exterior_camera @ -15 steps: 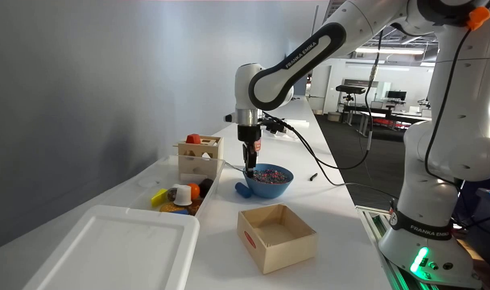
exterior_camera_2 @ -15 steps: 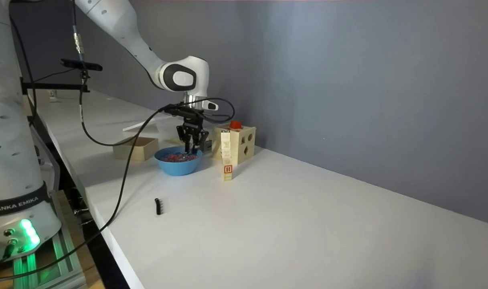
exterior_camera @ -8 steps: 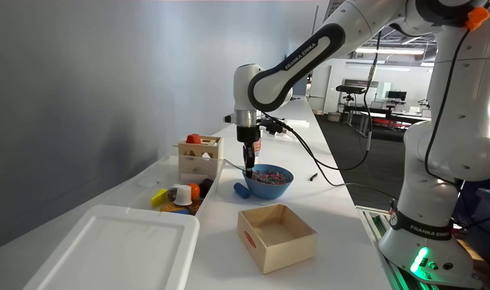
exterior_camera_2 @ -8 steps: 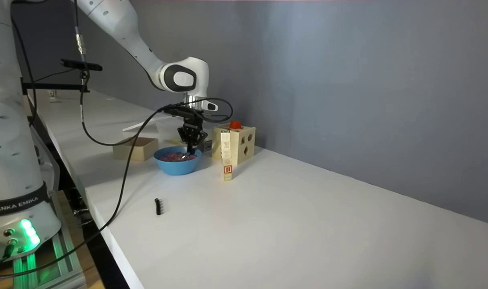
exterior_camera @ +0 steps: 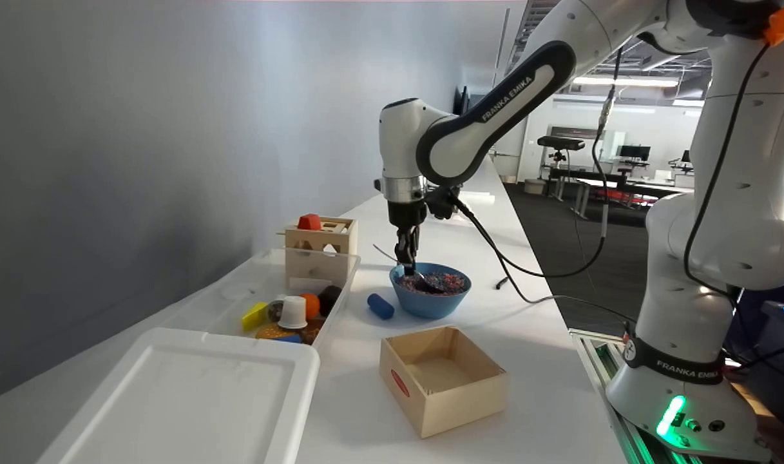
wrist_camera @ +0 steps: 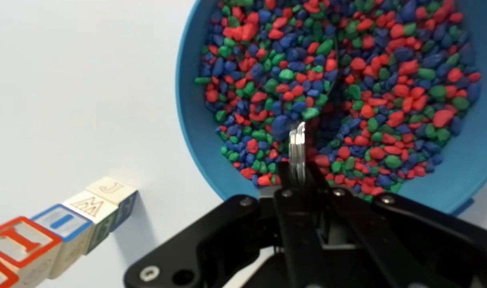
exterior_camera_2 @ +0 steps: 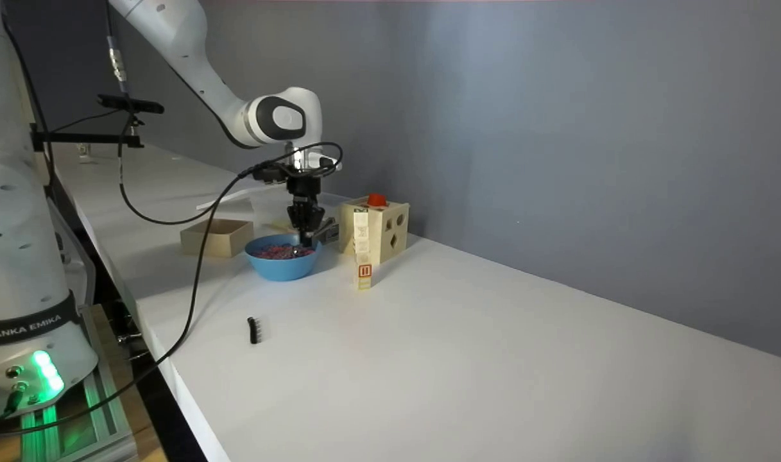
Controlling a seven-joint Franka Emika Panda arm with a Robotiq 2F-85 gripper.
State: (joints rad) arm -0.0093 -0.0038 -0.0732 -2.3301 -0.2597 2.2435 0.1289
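A white robot arm stretches over a white table, its black tool gripping the handle of a spoon whose head sits inside a blue bowl of red and dark grains. A blue cylinder lies just beside the bowl. Further left, a clear bin holds assorted small objects, with a holed wooden cube behind it. In the foreground are a white lid and a topless wooden box.

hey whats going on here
The robot's gripper is shut on the handle of a metal spoon, whose scoop end sits among coloured pebbles in a blue bowl. How full the spoon is, I can't tell. A row of letter blocks and a blue cylinder lie outside the bowl.
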